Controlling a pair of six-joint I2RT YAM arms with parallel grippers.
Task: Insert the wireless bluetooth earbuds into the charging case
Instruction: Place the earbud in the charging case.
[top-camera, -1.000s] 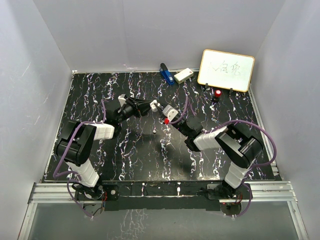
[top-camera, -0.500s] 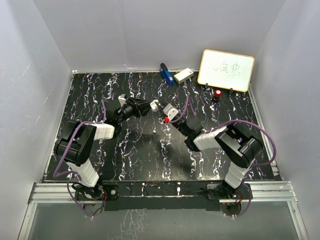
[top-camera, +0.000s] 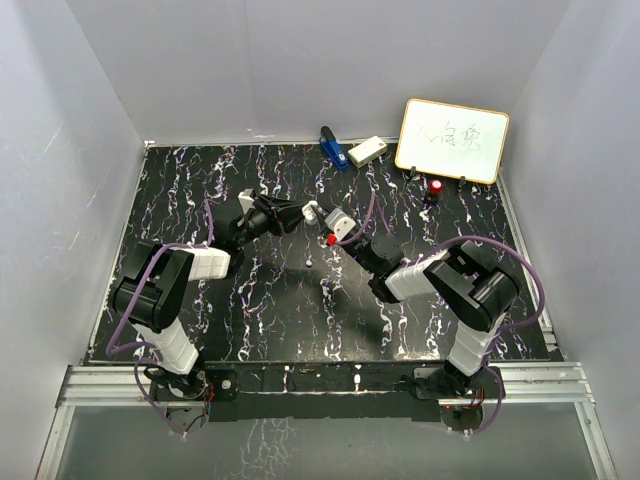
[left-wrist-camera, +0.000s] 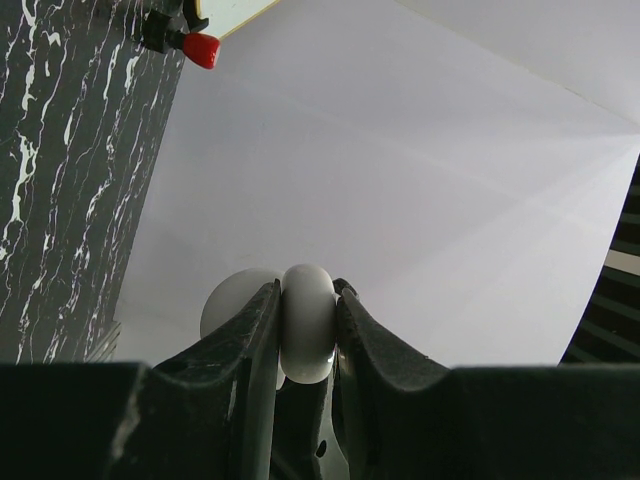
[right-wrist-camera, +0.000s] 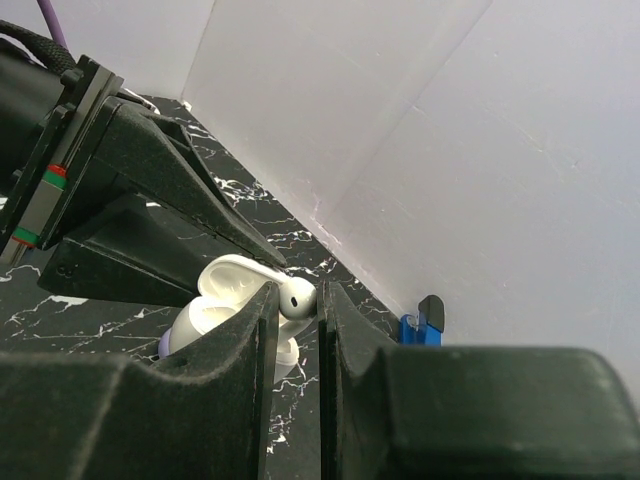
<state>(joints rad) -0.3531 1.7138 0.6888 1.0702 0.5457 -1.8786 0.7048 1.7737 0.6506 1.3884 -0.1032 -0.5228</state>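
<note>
My left gripper (top-camera: 303, 212) is shut on the white pebble-like charging case (left-wrist-camera: 307, 320) and holds it above the table, mid-back. The case's lid stands open in the right wrist view (right-wrist-camera: 225, 290). My right gripper (right-wrist-camera: 297, 302) is shut on a white earbud (right-wrist-camera: 299, 297), which it holds right at the open case, touching or nearly touching its rim. In the top view the right gripper (top-camera: 328, 222) meets the case (top-camera: 312, 209) tip to tip. A pale purple bit (right-wrist-camera: 165, 345) shows low at the case. A tiny pale speck (top-camera: 311, 262) lies on the table below the grippers, too small to identify.
A red-capped knob (top-camera: 437, 186) stands before a whiteboard (top-camera: 452, 140) at the back right. A blue object (top-camera: 331, 148) and a white box (top-camera: 367, 151) lie against the back wall. The table is black marble-patterned (top-camera: 200, 200) and walled on three sides.
The right gripper with the earbud has edged slightly toward the case. The left gripper has held still.
</note>
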